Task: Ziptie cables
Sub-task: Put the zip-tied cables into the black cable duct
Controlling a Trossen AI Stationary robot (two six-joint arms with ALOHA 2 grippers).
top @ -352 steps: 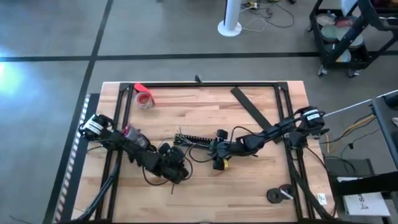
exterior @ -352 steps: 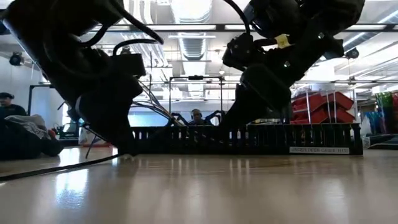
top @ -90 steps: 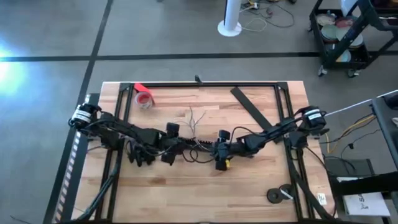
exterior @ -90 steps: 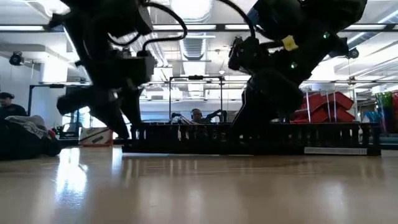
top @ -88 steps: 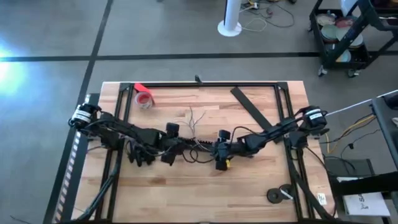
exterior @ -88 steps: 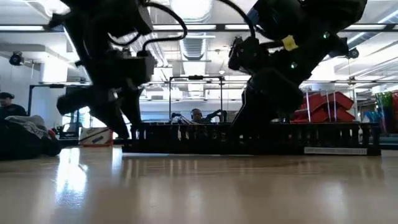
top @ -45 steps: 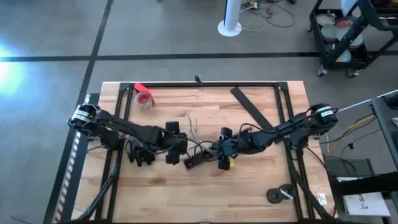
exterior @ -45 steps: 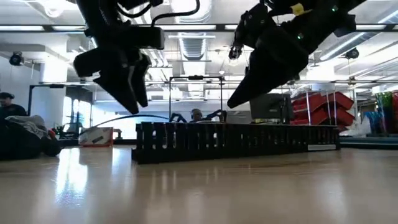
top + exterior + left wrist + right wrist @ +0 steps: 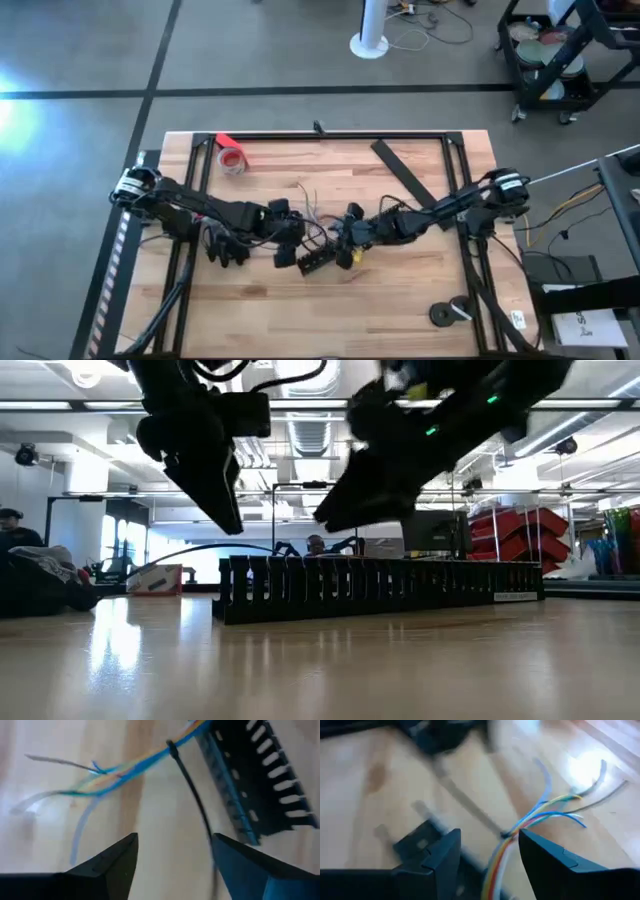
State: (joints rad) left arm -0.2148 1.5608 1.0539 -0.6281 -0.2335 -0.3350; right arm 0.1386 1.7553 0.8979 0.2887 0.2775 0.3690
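Both open, the left end effector [image 9: 172,862] and right end effector [image 9: 487,852] flank the cables [image 9: 125,767], probably to tighten the looped ziptie [image 9: 192,802].

- The table centre is crowded by the slotted black cable duct [image 9: 315,260], with both grippers just beyond it.
- Bare wood is left on the near side of the duct.
- Farther off, a red tape roll [image 9: 232,158] and a flat black strip [image 9: 405,178] are met.
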